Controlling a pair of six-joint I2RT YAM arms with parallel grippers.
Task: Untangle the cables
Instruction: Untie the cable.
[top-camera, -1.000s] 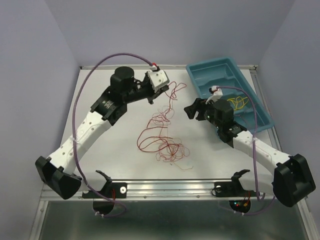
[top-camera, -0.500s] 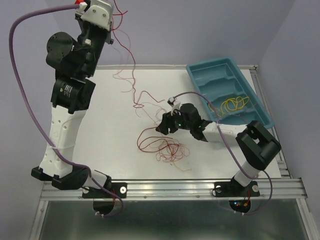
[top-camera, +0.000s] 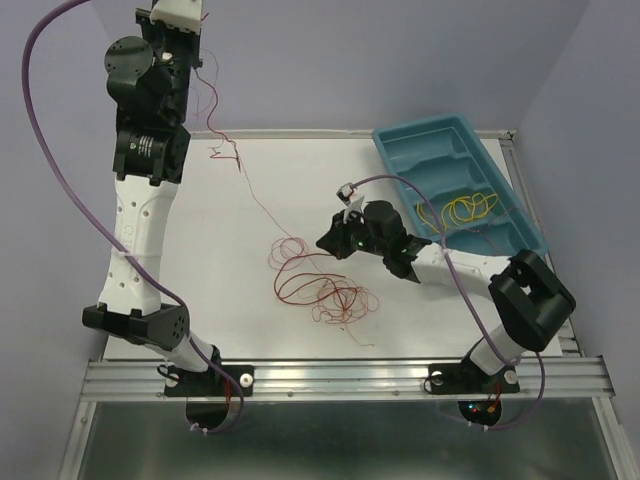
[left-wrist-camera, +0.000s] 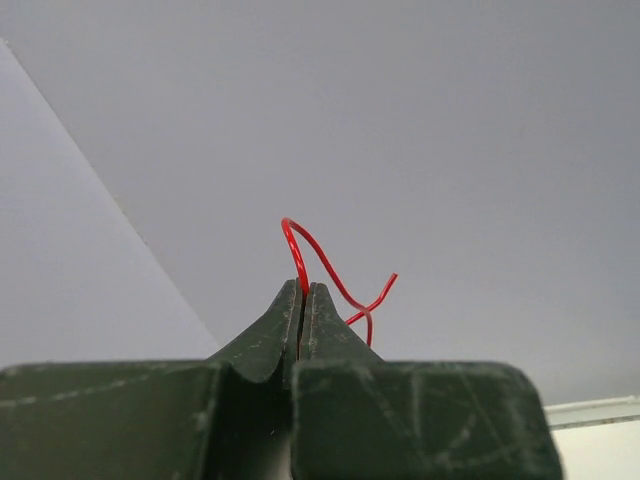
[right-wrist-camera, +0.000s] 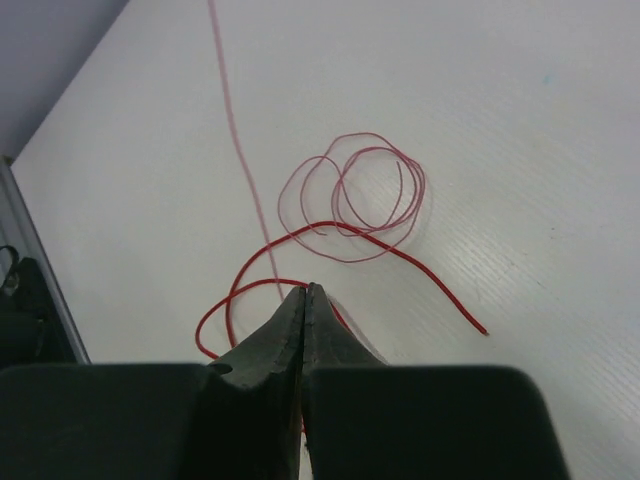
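The cables (top-camera: 320, 290) are thin red strands tangled in loops at mid-table. My left gripper (top-camera: 196, 55) is raised high at the far left, shut on a red strand (left-wrist-camera: 300, 245) that pokes out past its tips (left-wrist-camera: 304, 288). That strand (top-camera: 245, 185) hangs down and runs slanting to the tangle. Low over the table at the tangle's upper right edge, my right gripper (top-camera: 322, 243) is shut on nothing. Small loops (right-wrist-camera: 355, 195) lie just beyond it. Yellow cables (top-camera: 470, 208) lie in the tray.
A teal compartment tray (top-camera: 440, 160) sits at the back right, angled, close behind my right arm. The table's near edge is a metal rail (top-camera: 340, 375). Purple walls close in the back and both sides.
My right gripper has gone from open to shut, empty, by the tangle. The left arm has swung left and higher, drawing its strand out longer and straighter.
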